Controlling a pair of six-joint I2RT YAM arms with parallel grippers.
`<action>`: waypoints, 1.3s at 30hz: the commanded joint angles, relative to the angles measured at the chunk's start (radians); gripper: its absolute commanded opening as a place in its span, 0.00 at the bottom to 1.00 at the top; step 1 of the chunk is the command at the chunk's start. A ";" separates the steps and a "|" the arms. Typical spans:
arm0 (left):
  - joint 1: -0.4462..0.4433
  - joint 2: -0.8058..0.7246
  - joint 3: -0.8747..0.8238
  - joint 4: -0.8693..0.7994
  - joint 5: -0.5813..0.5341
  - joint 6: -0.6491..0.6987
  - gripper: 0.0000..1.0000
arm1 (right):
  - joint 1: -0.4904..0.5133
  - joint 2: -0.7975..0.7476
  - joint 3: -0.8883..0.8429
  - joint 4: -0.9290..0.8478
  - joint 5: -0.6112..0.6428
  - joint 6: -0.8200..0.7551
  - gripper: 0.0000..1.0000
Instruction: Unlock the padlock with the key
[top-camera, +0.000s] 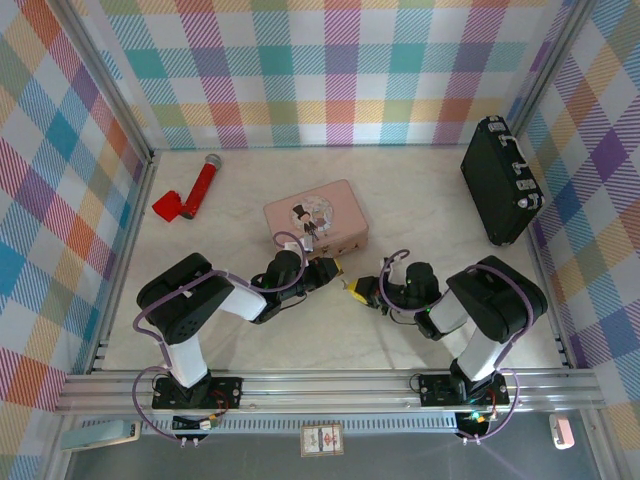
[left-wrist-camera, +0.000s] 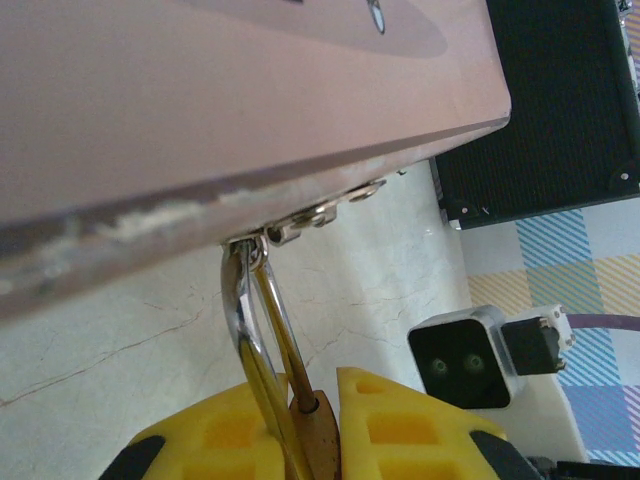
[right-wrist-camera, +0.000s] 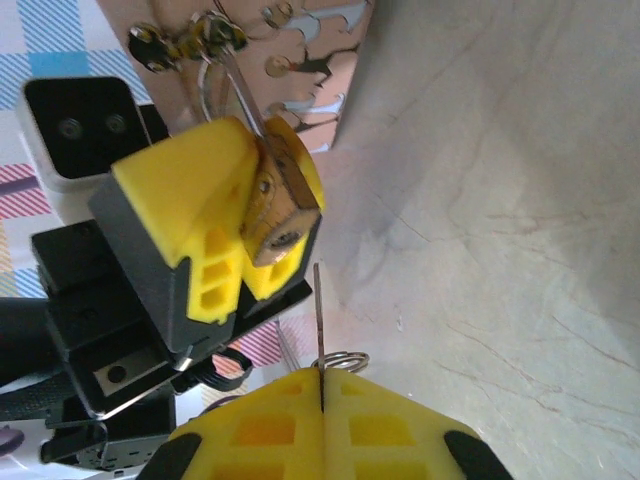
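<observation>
The right gripper (right-wrist-camera: 322, 390) is pinched fully closed on the key (right-wrist-camera: 318, 310), whose blade juts straight ahead of its jaws. Just past the blade's tip, the left gripper (right-wrist-camera: 264, 225) clamps the padlock (right-wrist-camera: 285, 195) tightly. Beyond those jaws, its shackle hooks onto the pink tin (left-wrist-camera: 200, 100).

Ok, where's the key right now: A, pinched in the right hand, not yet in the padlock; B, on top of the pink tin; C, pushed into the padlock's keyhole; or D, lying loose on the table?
A: the right hand pinches the key, whose tip points up at the padlock but sits outside it.
</observation>
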 joint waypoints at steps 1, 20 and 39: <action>0.030 -0.033 0.004 0.086 0.052 -0.087 0.00 | -0.010 0.014 -0.001 0.105 -0.028 0.017 0.00; 0.030 -0.028 0.014 0.109 0.060 -0.118 0.00 | -0.013 0.032 0.010 0.152 -0.043 0.040 0.00; 0.030 -0.036 0.006 0.147 0.054 -0.141 0.00 | -0.013 0.029 0.037 0.152 -0.051 0.061 0.00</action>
